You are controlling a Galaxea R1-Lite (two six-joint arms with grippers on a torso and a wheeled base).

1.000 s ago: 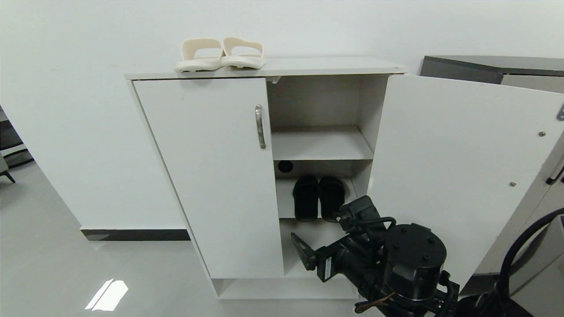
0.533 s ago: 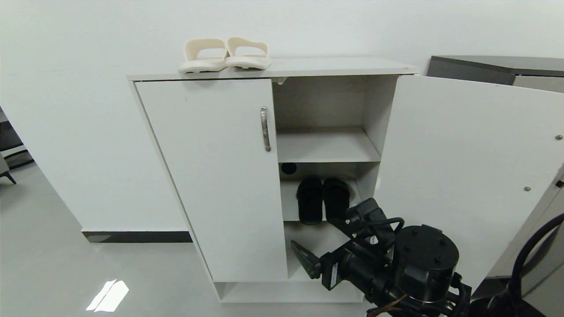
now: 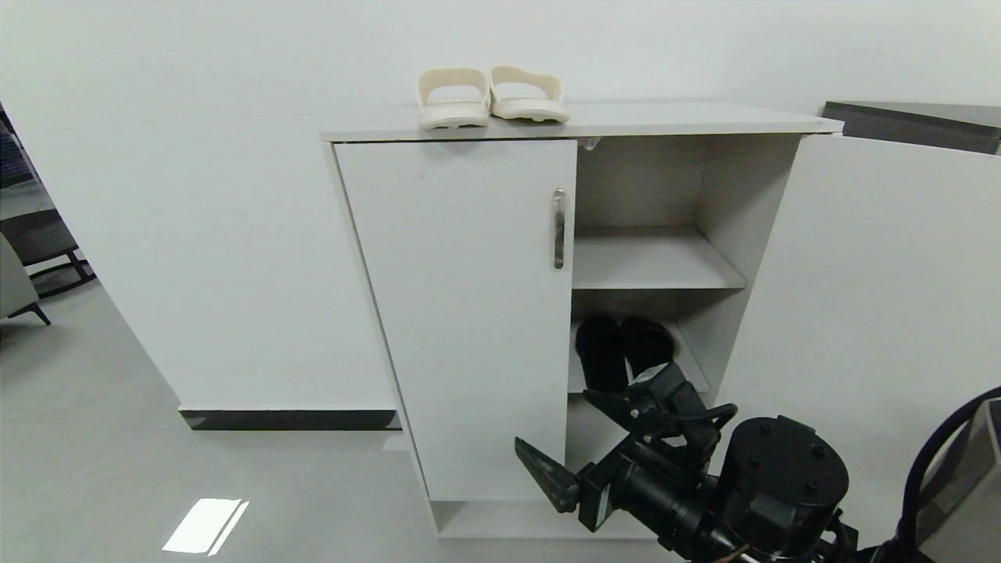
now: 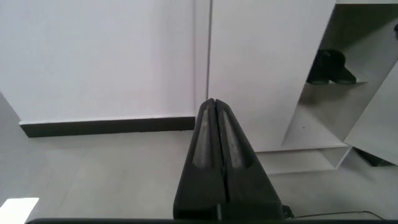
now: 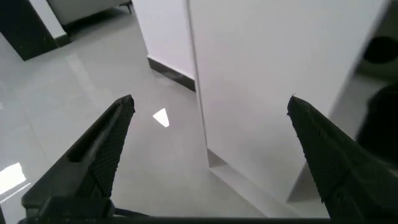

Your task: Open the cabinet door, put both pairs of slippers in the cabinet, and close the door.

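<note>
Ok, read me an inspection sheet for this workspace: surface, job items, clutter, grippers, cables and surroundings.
Surface: white cabinet top; glossy grey floor below.
Job's things: cream slippers side by side on the cabinet top, above the shut left door; black slippers on a shelf inside; right door swung open.
Clutter: nothing seen.
Grippers: right gripper open and empty, low in front of the open compartment; left gripper shut, empty, pointed almost level at the cabinet's lower left edge.
Cables: black cable looped on the right arm.
Surroundings: white wall, chair at the left edge, grey unit behind the open door.
</note>
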